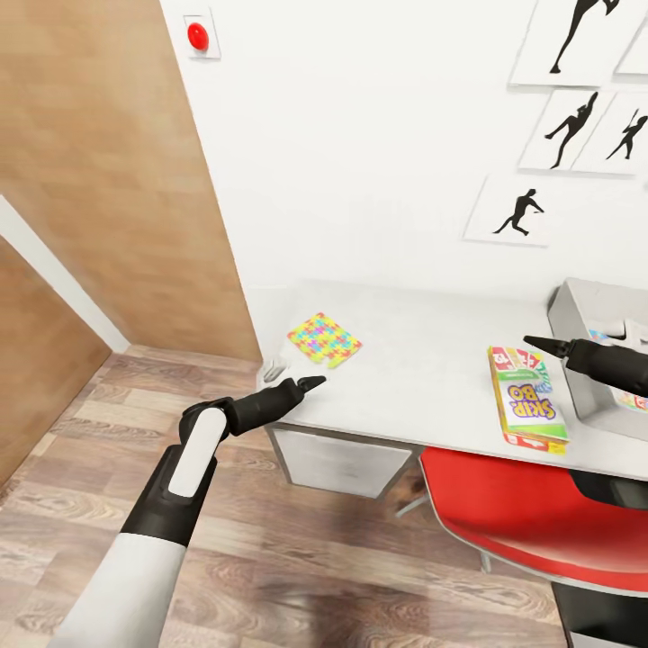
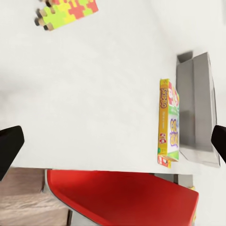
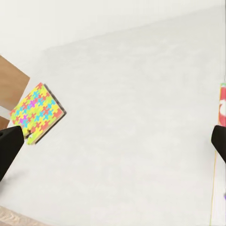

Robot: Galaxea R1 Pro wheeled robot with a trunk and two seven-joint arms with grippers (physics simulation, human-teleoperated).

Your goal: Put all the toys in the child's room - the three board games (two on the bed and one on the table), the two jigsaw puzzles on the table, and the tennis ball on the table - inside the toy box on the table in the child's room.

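One puzzle (image 1: 325, 339) lies at eleven o'clock of the left end effector (image 1: 310, 384), which is spread wide and empty, so slide in low along the surface (image 1: 423, 360).

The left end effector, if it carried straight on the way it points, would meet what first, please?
Probably the SKIP-BO board game, which lies ahead of the left end effector across bare table, with the toy box just behind it. Depth is uncertain.

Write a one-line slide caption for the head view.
Both grippers, left and right, hover over the table holding a jigsaw puzzle and SKIP-BO game beside the toy box.
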